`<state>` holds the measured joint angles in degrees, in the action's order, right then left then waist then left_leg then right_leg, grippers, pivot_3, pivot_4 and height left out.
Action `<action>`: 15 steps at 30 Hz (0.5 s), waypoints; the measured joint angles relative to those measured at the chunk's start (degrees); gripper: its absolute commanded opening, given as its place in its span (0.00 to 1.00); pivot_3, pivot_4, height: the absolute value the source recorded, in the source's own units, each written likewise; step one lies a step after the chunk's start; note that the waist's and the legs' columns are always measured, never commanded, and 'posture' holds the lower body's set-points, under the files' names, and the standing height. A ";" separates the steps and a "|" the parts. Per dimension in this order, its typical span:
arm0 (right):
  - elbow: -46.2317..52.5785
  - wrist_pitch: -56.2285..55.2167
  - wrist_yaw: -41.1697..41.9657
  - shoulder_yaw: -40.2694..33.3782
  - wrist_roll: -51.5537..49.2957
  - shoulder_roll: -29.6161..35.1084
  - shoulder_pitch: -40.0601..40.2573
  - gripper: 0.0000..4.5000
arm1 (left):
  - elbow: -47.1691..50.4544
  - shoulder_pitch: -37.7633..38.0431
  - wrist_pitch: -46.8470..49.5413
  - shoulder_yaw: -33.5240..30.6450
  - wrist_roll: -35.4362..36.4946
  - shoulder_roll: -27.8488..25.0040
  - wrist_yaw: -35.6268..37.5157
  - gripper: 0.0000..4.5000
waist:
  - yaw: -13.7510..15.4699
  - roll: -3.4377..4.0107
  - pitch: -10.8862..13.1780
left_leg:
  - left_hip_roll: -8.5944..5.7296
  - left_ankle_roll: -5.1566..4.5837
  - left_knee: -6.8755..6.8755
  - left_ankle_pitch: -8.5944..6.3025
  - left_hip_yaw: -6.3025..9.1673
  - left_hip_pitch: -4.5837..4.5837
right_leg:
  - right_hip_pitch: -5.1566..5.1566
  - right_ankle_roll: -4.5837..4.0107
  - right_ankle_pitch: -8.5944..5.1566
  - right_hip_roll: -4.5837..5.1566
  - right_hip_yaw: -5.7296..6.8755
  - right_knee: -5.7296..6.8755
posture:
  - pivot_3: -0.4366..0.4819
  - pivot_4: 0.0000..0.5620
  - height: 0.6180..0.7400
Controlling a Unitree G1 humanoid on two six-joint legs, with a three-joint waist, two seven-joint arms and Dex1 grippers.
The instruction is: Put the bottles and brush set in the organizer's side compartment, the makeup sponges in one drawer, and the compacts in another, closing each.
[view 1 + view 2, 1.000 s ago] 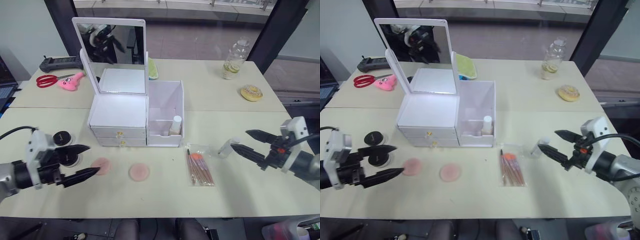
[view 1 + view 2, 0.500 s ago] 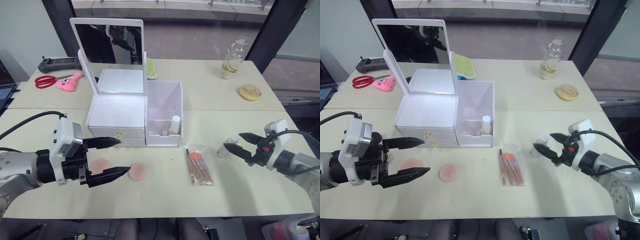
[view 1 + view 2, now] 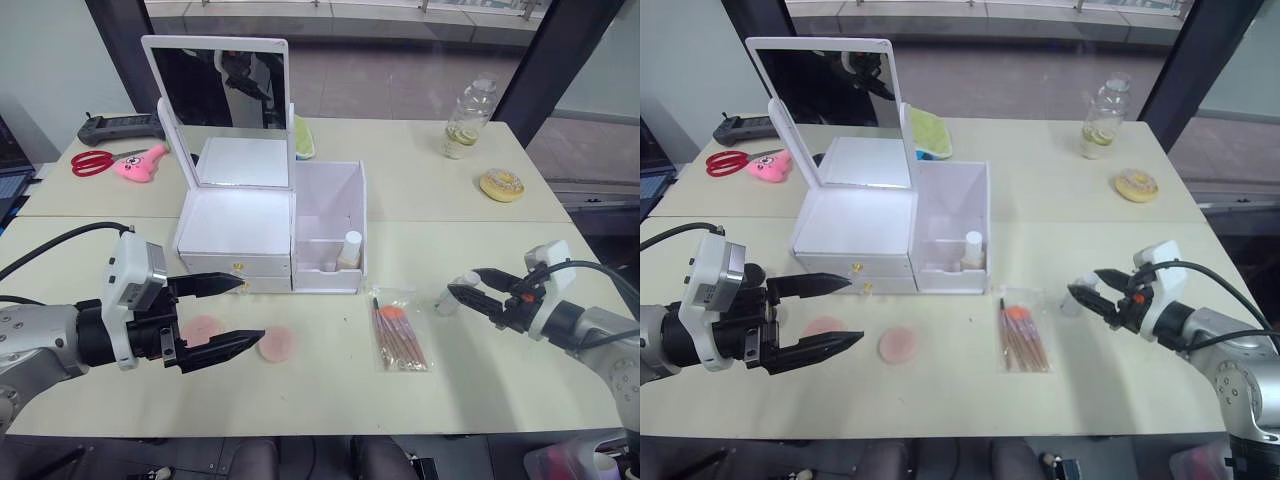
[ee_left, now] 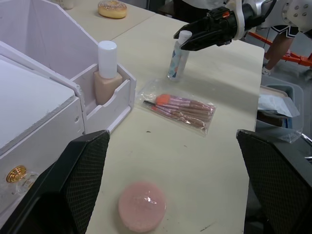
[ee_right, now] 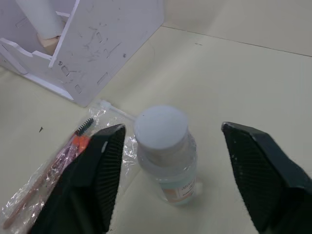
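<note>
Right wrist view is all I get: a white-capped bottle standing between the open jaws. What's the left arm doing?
Observer: The left gripper hangs open in front of the organizer, above the table near the two pink makeup sponges.
Operator: Is the other bottle put away?
Observer: Yes, the beige bottle stands upright in the side compartment.
Operator: Are the drawers open?
Observer: Both gold-knobbed drawers look shut.
Operator: And my bottle?
Observer: The clear bottle stands on the table, with the right gripper open at its sides, not closed on it yet.
</note>
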<state>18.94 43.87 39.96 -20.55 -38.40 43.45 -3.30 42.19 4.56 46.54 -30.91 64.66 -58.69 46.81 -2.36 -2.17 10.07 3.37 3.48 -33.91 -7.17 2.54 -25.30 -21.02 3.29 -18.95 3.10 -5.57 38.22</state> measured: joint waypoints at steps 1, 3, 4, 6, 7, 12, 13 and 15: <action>0.00 0.00 0.00 0.00 0.00 -0.01 0.00 0.48 | 0.00 0.04 0.00 0.00 0.02 -0.04 -0.04 1.00 | 0.00 0.00 0.00 | 0.00 0.00 0.00 0.00 0.00 0.00 | 0.00 0.00 0.00 0.00 0.00 0.00 | 0.48 0.27 1.00; -0.02 -0.22 0.01 0.01 0.02 -0.13 -0.12 0.33 | 0.02 0.06 0.01 0.00 0.22 -0.15 -0.14 1.00 | 0.00 0.00 0.00 | 0.00 0.00 0.00 0.00 0.00 0.00 | 0.00 0.00 0.00 0.00 0.00 0.00 | 0.48 0.27 1.00; -0.09 -0.50 -0.08 -0.01 0.12 -0.26 -0.25 0.29 | 0.02 0.06 0.01 0.00 0.33 -0.21 -0.18 1.00 | 0.00 0.00 0.00 | 0.00 0.00 0.00 0.00 0.00 0.00 | 0.00 0.00 0.00 0.00 0.00 0.00 | 0.48 0.27 1.00; -0.29 -0.62 -0.07 0.01 0.13 -0.41 -0.35 0.28 | 0.03 0.06 0.02 -0.01 0.70 -0.30 -0.31 1.00 | 0.01 0.00 0.00 | 0.00 0.00 0.00 0.00 0.00 0.00 | 0.00 0.00 0.00 0.00 0.00 0.00 | 0.48 0.27 1.00; -0.32 -0.69 -0.07 0.01 0.13 -0.45 -0.35 0.28 | 0.03 0.06 0.02 -0.01 0.72 -0.36 -0.34 1.00 | 0.00 0.00 0.00 | 0.00 0.00 0.00 0.00 0.00 0.00 | 0.00 0.00 0.00 0.00 0.00 0.00 | 0.48 0.27 1.00; -0.33 -0.74 -0.06 0.03 0.07 -0.77 -0.48 0.28 | 0.03 0.06 0.02 -0.01 0.78 -0.55 -0.56 1.00 | -0.01 0.00 0.00 | 0.00 0.00 0.00 0.00 0.00 0.00 | 0.00 0.00 0.00 0.00 0.00 0.00 | 0.48 0.27 1.00; -0.33 -0.74 -0.05 0.05 0.05 -0.78 -0.52 0.28 | 0.03 0.06 0.02 -0.01 0.78 -0.56 -0.59 1.00 | -0.01 0.00 0.00 | 0.00 0.00 0.00 0.00 0.00 0.00 | 0.00 0.00 0.00 0.00 0.00 0.00 | 0.48 0.27 1.00; -0.33 -0.74 0.00 0.11 0.05 -0.78 -0.79 0.28 | 0.03 0.06 0.02 0.00 0.80 -0.58 -0.61 1.00 | -0.01 0.00 0.00 | 0.00 0.00 0.00 0.00 0.00 0.00 | 0.00 0.00 0.00 0.00 0.00 0.00 | 0.48 0.27 1.00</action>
<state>18.61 43.13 39.96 -20.45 -38.35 42.67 -4.09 42.22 4.61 46.56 -30.92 65.46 -59.27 46.19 -2.37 -2.17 10.07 3.38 3.48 -33.91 -7.17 2.53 -25.30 -21.02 3.29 -18.95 3.09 -5.57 38.22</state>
